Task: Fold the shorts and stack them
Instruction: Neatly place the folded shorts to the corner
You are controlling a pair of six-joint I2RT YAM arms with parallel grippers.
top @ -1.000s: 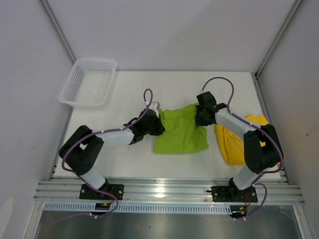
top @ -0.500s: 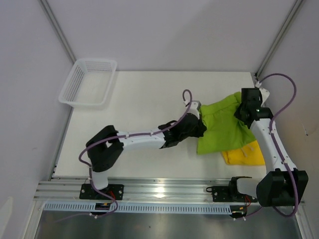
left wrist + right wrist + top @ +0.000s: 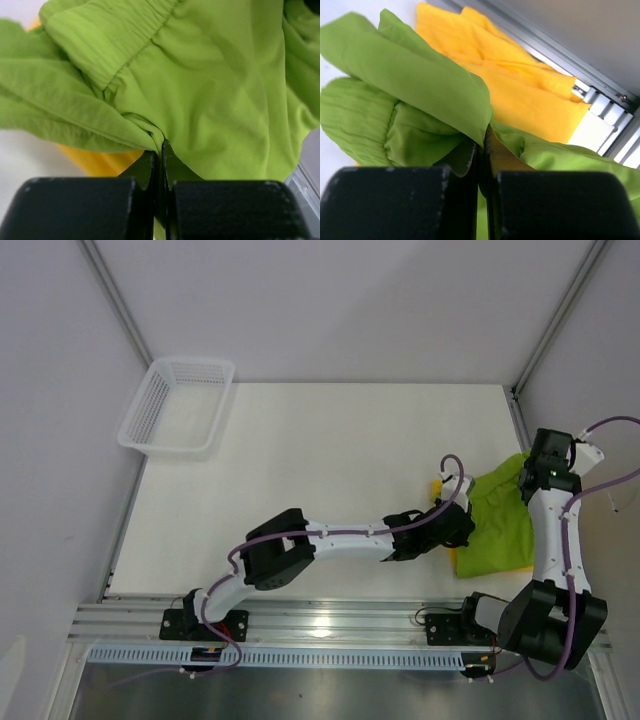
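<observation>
The lime green shorts [image 3: 500, 525] hang between both grippers over the table's right edge, almost covering the yellow shorts [image 3: 437, 487], of which only slivers peek out at the left and bottom edges in the top view. My left gripper [image 3: 462, 523] is shut on the green fabric's left side, with cloth pinched between its jaws in the left wrist view [image 3: 161, 145]. My right gripper [image 3: 543, 472] is shut on the far right part of the green shorts [image 3: 410, 95]. In the right wrist view the yellow shorts [image 3: 520, 95] lie beneath and behind the green cloth.
A white mesh basket [image 3: 178, 405] stands at the table's far left corner. The aluminium frame rail [image 3: 600, 95] runs close along the right side of the shorts. The left arm [image 3: 340, 537] stretches across the table's near part.
Both grippers have carried the green shorts from the table's middle to the right, over the yellow shorts. The left arm has stretched far right; the right arm has swung back to the right edge.
</observation>
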